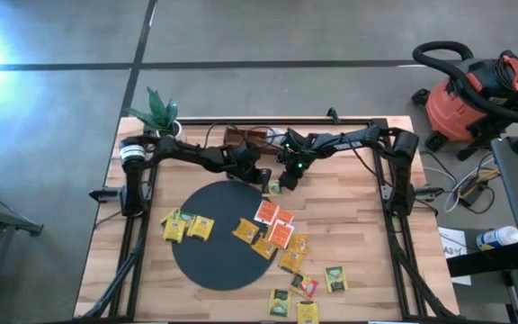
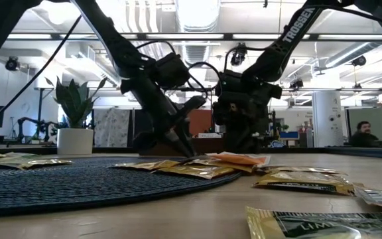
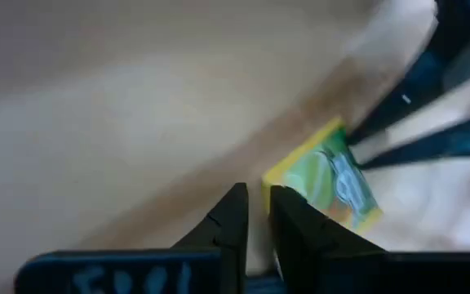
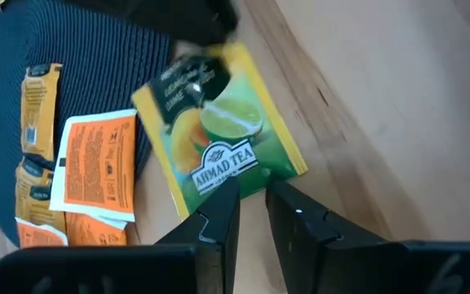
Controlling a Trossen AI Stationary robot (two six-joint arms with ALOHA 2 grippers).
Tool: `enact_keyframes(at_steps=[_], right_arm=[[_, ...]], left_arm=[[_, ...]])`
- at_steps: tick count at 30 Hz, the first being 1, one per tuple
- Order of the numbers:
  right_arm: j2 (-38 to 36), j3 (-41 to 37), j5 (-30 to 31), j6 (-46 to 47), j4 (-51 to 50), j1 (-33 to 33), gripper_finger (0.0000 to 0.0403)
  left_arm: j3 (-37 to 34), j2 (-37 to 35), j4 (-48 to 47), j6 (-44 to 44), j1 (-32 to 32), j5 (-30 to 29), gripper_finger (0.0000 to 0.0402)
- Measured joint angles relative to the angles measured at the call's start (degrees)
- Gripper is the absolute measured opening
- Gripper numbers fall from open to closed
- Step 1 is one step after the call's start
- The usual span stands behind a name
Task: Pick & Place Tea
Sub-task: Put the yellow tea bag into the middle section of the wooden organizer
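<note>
Hovering both tools low over the counter (image 1: 349, 189) beyond the mat's (image 1: 209, 238) far right edge, I see left tool (image 3: 257, 214) and right tool (image 4: 251, 204) nearly pressed together, flanking one green tea packet (image 4: 219, 135).

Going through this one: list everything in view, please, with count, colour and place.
Small flat square tea packets: about twenty, yellow, orange-red and green, scattered on and to the right of the mat.
Round woven mat: one, black, at the table's centre.
Light wooden plank table: one, under everything.
Brown wooden tray: one, at the far edge, mostly hidden by the arms.
Green plant in a white pot: one, at the far left corner.
Red shop vacuum: one, on the floor to the right.
Seated person: one, far back in the room.
Left tool and right tool: both low at one green-yellow packet beyond the mat.
</note>
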Motion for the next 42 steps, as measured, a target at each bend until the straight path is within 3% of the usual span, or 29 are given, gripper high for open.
enact_keyframes(at_steps=[9, 12, 23, 36, 42], right_arm=[[-4.75, 0.17, 3.33, -1.71, 0.03, -0.80, 0.0068], [-5.13, 1.35, 3.67, -2.98, -0.06, -0.97, 0.0068], [-4.60, 4.43, 3.45, -4.15, 0.15, -0.94, 0.0068], [-4.52, 0.24, 3.60, -3.68, 2.02, -0.96, 0.0068], [-3.37, 0.17, 3.69, -6.23, 6.26, -0.95, 0.0068]], left_arm=[[-0.07, -10.82, -7.14, 6.36, 0.09, -17.09, 0.0055], [-0.07, -14.63, -8.36, 7.72, -0.12, -19.79, 0.0055], [-2.58, -16.27, -10.23, 3.57, -5.39, -17.69, 0.0055], [-7.58, -12.11, 1.72, -9.81, -10.20, -17.10, 0.0055], [-7.58, -8.85, 6.67, -15.07, -10.85, -13.66, 0.0055]])
